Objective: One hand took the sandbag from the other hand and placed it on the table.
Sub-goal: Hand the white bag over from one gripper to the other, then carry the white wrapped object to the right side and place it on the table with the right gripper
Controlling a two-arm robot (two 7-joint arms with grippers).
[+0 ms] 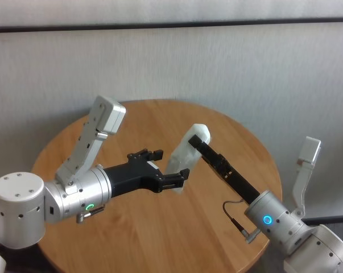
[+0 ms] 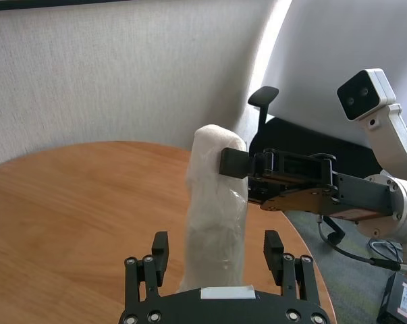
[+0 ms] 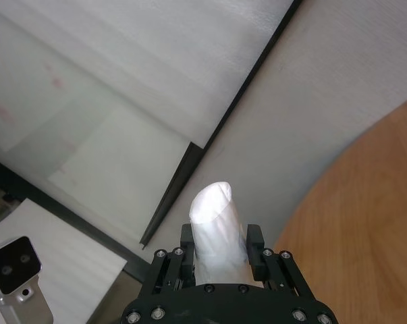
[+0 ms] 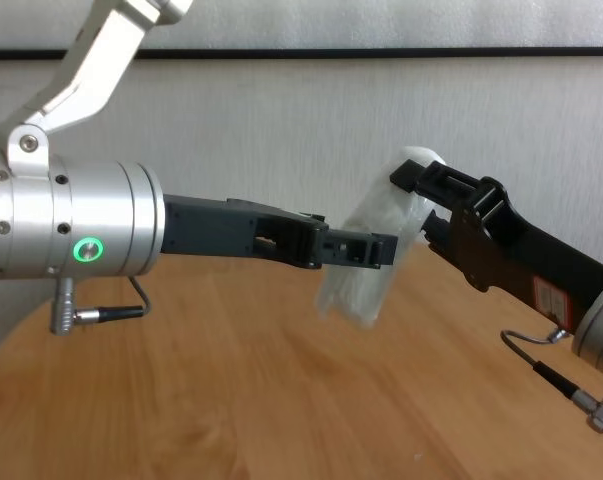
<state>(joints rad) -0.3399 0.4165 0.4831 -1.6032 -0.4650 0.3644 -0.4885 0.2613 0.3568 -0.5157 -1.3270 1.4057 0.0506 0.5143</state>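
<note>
The sandbag (image 1: 185,156), a white crinkly pouch, hangs tilted in the air above the round wooden table (image 1: 131,233). My right gripper (image 1: 197,142) is shut on its upper end; the right wrist view shows the fingers (image 3: 254,236) pressed against both sides of the sandbag (image 3: 215,223). My left gripper (image 1: 171,165) stands open around the lower end. In the left wrist view a gap shows between each of its fingers (image 2: 160,246) and the sandbag (image 2: 213,202). From the chest, the sandbag (image 4: 376,250) sits between the left gripper (image 4: 366,250) and the right gripper (image 4: 421,182).
Bare wood of the table (image 4: 231,400) lies below both arms. A grey wall stands close behind the table. Off the table's right side are a black office chair (image 2: 264,101) and a small black box (image 2: 399,297) on the floor.
</note>
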